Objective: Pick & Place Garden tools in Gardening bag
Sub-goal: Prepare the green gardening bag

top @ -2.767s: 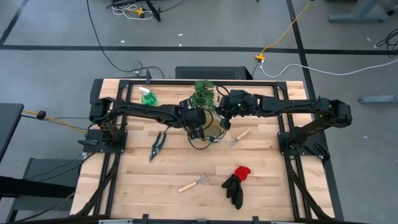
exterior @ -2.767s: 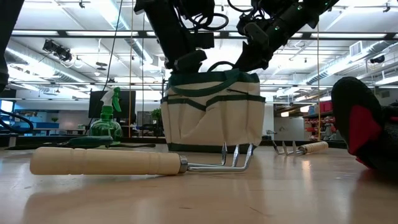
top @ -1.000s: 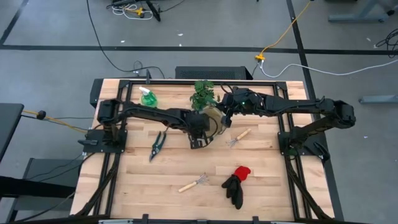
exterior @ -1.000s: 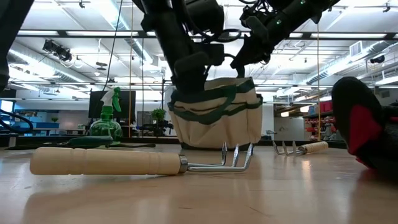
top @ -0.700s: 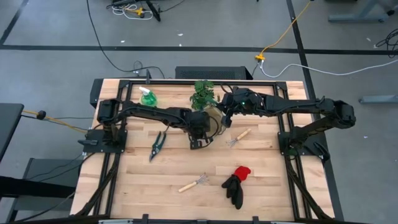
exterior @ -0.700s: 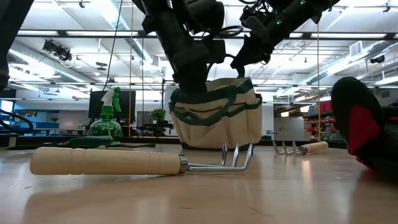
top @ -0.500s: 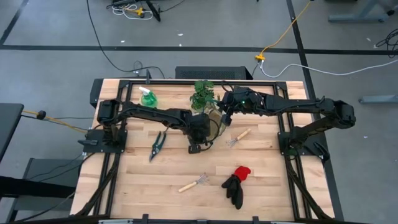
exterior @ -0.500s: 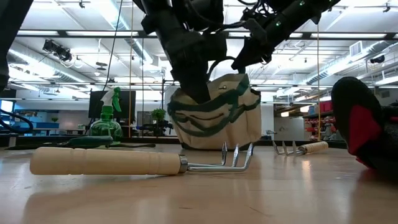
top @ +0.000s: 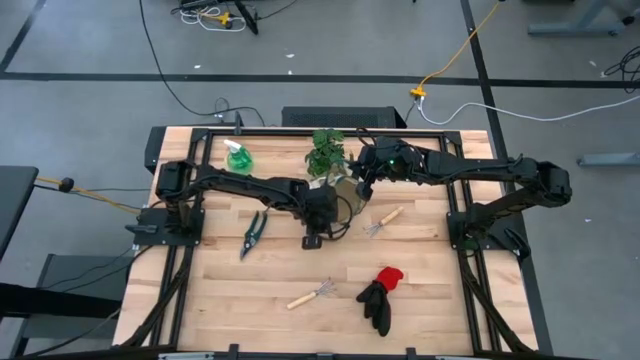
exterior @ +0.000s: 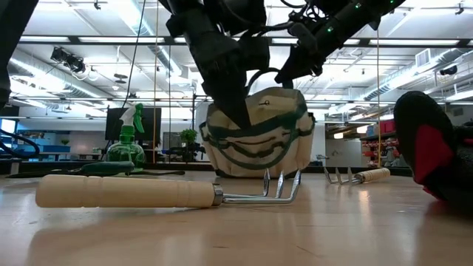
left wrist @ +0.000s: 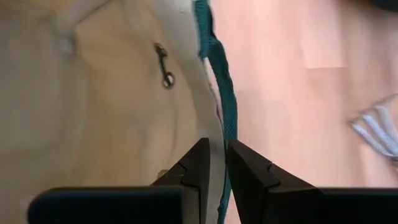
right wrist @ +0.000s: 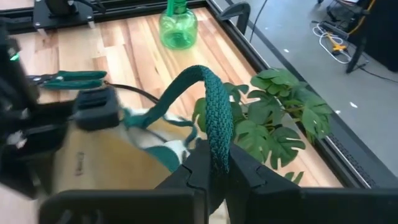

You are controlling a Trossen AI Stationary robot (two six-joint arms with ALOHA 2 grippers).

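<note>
The cream canvas bag with green trim (exterior: 257,144) stands mid-table with its base on the wood, squashed and tilted. My left gripper (top: 316,222) is shut on its rim at the near side. My right gripper (top: 362,186) is shut on a green handle (right wrist: 208,102) above the bag. On the table lie the green spray bottle (top: 238,156), the pruning shears (top: 251,233), one hand rake (top: 312,293), the other rake (top: 383,220) and the red-and-black gloves (top: 381,294). My left gripper pinches the bag's cream wall at its green-trimmed rim (left wrist: 219,134) between its two fingers, coming from above and slanting down. The rim is drawn down and the wall sags in folds; the bag's base stays on the table. My right gripper pinches the green webbing handle (right wrist: 216,149) between its two fingers, which lie across the strap. It holds the handle above the bag (exterior: 284,74). The strap arches forward from the fingers and runs down to the bag's rim.
A potted green plant (top: 326,151) stands just behind the bag at the far edge. The near rake (exterior: 148,192) lies across the front of the low view. Open wood lies at the near left of the table (top: 225,300).
My left gripper has gone down and toward the table's near edge with the bag's rim. That side of the bag has sunk and crumpled, and the bag has tipped, while its base has stayed on the table. My right gripper has held the handle up nearly in place.
</note>
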